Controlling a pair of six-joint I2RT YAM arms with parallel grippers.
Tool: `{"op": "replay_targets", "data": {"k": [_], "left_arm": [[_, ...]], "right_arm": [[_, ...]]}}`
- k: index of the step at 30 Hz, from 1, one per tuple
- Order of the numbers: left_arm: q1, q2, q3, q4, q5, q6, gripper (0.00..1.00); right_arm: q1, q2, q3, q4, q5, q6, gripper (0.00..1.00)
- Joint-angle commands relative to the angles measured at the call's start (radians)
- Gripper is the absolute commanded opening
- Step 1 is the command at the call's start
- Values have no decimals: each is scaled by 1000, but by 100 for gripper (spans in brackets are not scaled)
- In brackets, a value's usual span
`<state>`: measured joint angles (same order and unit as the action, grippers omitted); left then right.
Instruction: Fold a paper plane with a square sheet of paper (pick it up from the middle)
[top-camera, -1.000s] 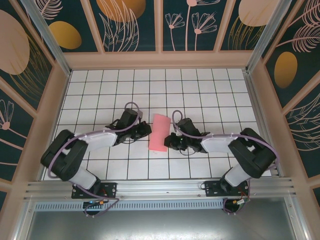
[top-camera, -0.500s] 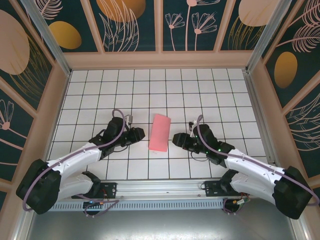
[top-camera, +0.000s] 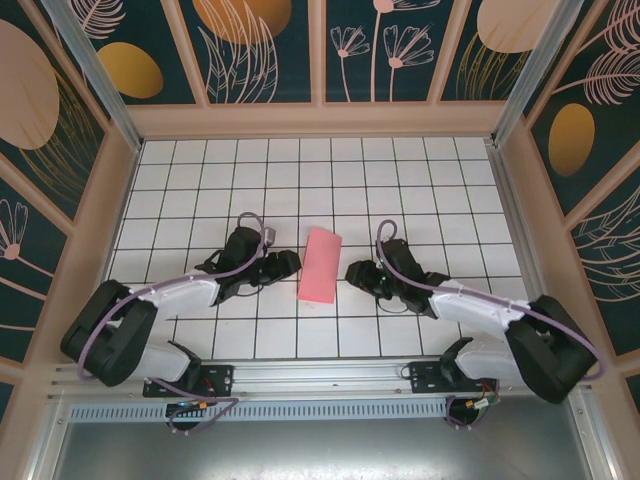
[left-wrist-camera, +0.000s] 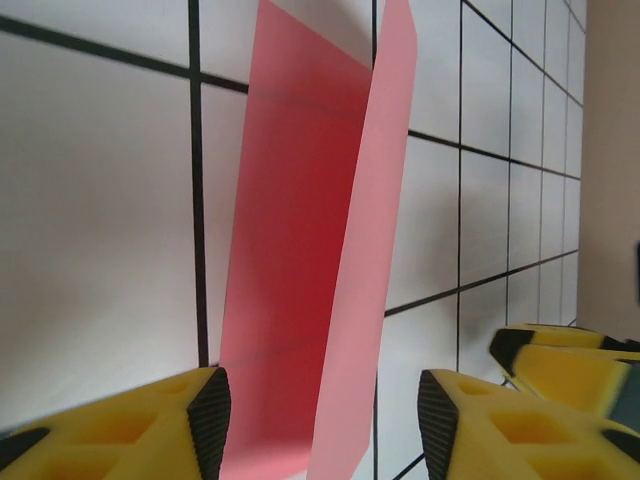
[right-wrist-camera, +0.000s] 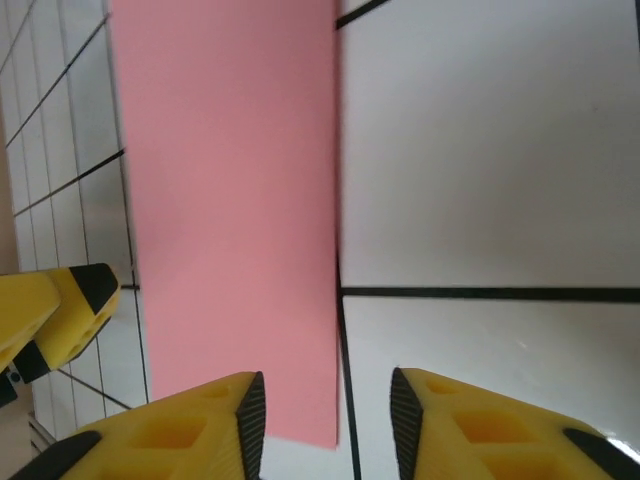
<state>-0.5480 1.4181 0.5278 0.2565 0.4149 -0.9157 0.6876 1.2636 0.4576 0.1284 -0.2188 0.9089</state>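
The square sheet of paper (top-camera: 320, 265) lies mid-table, salmon-pink, folded in half into a long strip. In the left wrist view the sheet (left-wrist-camera: 300, 250) has its upper flap lifted off the lower one. My left gripper (top-camera: 290, 263) sits just left of the strip, open, and the paper's near end shows between its fingers (left-wrist-camera: 325, 430). My right gripper (top-camera: 352, 272) sits just right of the strip, also open (right-wrist-camera: 325, 420). The strip's long edge (right-wrist-camera: 230, 200) lies ahead of its left fingertip. Neither gripper holds the paper.
A white gridded tabletop (top-camera: 430, 180) is walled by wooden rails and patterned panels (top-camera: 320, 120). Both arms stretch low over the near tiles. A metal rail (top-camera: 320, 375) runs along the near edge.
Both grippers have opened and backed slightly off the strip's sides. Both arms changed pose from folded to stretched and partly back. The paper stays in place.
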Motion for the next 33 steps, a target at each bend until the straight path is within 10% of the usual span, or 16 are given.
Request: {"op": "replay_targets", "data": {"k": [1,12,33], "left_arm": [[26,48,33,123,108,-16,55],[45,258,124,193,254,-5,49],[52,268,179,102,201,16,2]], "right_arm": [[-15,90,81,99,-112,7,37],[2,168,200,-13,-62,-91,39],[155,74,236,-79,176,-338,51]]}}
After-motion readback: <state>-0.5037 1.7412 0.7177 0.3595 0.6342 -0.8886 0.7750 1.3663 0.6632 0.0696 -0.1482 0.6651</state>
